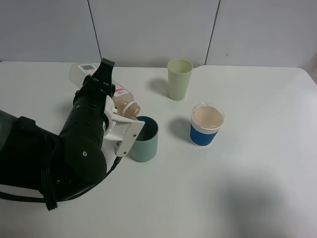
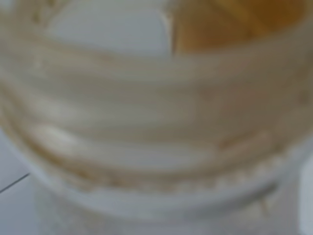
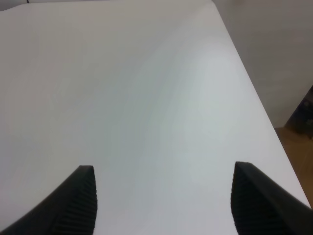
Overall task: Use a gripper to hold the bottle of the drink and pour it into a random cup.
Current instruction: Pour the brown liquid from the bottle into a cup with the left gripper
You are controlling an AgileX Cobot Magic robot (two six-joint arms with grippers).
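- The bottle (image 1: 124,100) is hanging off the bench, tipped well past level. Its base is pointing up and back, and its wide mouth is dipping toward the cup (image 1: 146,141), which is the pouring attitude.
- The mouth is sitting just over the cup's near rim, at its edge rather than its centre. I'm judging that anything coming out is landing close to the wall.
- The drink (image 2: 234,24) is showing as an amber patch behind the ribbed neck in the blurred left wrist view. No stream is visible in any view, so I cannot tell whether liquid is crossing yet.
- The left end effector (image 1: 99,82) is clamping the bottle around its middle, leaving the neck and mouth free ahead of the fingers. That looks deliberate, since it keeps the grip clear of the pour.
- The cup is standing upright just beside the arm's white bracket, so there is little margin if the wrist swings.
- The green cup (image 1: 179,79) and the paper cup (image 1: 205,126) are standing well apart from the pour, both upright and not involved.
- The right end effector (image 3: 164,200) is hovering with its fingers spread wide over bare bench (image 1: 247,188), gripping nothing and staying out of the way.
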